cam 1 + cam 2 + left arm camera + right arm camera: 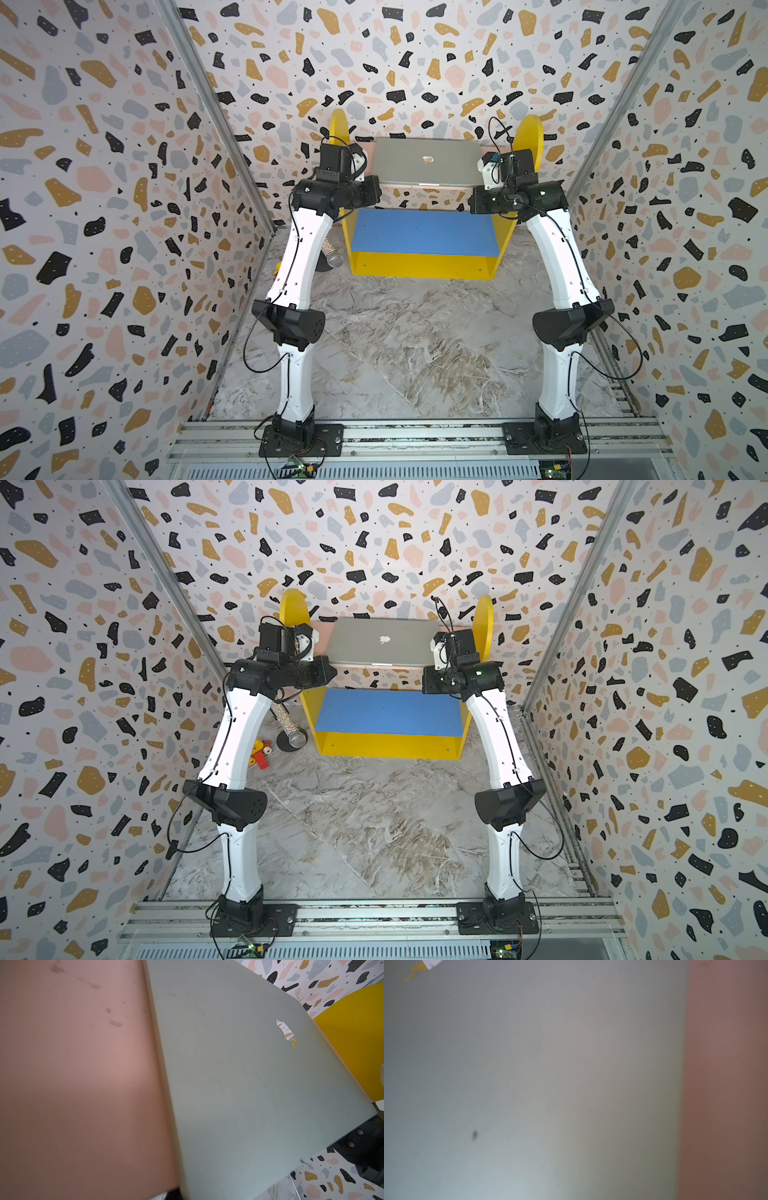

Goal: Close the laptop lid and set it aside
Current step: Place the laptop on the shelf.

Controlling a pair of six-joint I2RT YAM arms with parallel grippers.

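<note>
Flanking laptop [415,166]: both end effectors [360,163] [485,168]

The laptop [415,172] is seen lying flat on the pink top shelf [72,1084] of a yellow shelf unit [424,266], its long sides running across the shelf. The laptop lid [239,1095] is folded fully down onto the base, with its silver-grey outer face turned upward. A small pale apple logo [384,639] is shown at the middle of the lid.
</note>
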